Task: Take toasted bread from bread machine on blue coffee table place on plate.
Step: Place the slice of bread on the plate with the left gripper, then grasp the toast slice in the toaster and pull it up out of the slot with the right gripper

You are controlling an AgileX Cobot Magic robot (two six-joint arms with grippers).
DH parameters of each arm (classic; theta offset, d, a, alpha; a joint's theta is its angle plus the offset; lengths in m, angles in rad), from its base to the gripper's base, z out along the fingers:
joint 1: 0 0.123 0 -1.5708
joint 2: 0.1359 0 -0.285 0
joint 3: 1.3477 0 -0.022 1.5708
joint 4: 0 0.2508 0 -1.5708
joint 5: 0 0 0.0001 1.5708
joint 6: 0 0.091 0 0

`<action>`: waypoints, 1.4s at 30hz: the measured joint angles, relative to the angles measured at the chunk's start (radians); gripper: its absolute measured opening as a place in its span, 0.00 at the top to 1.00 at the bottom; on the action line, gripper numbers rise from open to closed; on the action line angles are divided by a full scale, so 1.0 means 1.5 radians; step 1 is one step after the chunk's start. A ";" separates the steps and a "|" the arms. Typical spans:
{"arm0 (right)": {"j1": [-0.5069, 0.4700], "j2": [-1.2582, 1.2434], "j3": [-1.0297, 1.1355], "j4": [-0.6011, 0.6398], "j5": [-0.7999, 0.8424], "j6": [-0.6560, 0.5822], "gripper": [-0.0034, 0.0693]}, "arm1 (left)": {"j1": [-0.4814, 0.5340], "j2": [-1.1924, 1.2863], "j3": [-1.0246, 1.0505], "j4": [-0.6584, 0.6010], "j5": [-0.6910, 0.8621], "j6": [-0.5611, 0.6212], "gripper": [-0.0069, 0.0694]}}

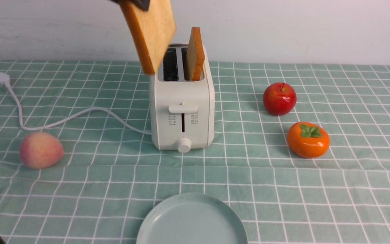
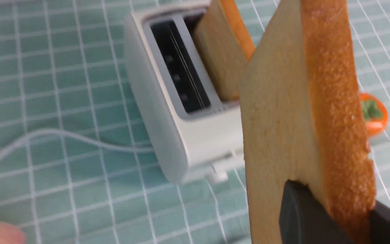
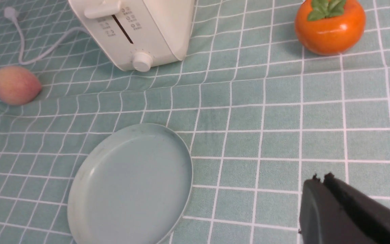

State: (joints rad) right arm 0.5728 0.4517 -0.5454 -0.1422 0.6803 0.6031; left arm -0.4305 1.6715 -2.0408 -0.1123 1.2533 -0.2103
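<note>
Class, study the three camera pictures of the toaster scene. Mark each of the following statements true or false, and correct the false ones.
1. The left gripper grips a toast slice raised out of the toaster. True.
2. Both toaster slots are empty. False: a second slice stands in the slot on the robot's right; only the other slot is empty.
3. A slice lies on the plate. False: nothing lies on it.
4. The right gripper is shut and holds nothing. True.
5. The apple lies on the toaster's left. False: it lies on the right; the peach is on the left.
</note>
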 joint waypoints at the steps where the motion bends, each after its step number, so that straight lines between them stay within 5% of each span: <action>1: 0.000 0.000 0.000 0.003 0.000 0.000 0.95 | 0.000 -0.017 0.065 -0.053 0.000 0.022 0.81; 8: 0.000 0.000 0.000 0.023 0.000 0.000 0.95 | 0.000 -0.054 0.422 -0.309 -0.030 0.179 0.81; 13: 0.000 0.000 0.000 0.025 0.000 0.000 0.95 | 0.000 -0.040 0.573 -0.418 -0.090 0.285 0.81; 21: 0.000 0.000 0.000 0.043 -0.008 0.000 0.95 | 0.000 0.013 0.613 -0.431 -0.160 0.306 0.77; 27: 0.000 0.061 -0.067 0.050 0.024 0.000 0.95 | 0.000 0.018 0.613 -0.357 -0.182 0.295 0.43; 31: 0.000 0.178 -0.166 0.048 0.118 -0.003 0.95 | 0.000 0.011 0.612 -0.263 -0.184 0.214 0.38; 36: 0.000 0.380 -0.340 0.050 0.227 -0.051 0.95 | 0.000 -0.042 0.606 -0.114 -0.189 0.094 0.56; 42: 0.000 0.613 -0.576 0.055 0.247 -0.128 0.92 | 0.000 -0.153 0.605 0.009 -0.178 0.008 0.92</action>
State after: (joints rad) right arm 0.5728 1.3712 -1.4092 -0.0592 1.0505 0.4107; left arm -0.4305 1.4418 -1.1326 -0.0986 0.9859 -0.1988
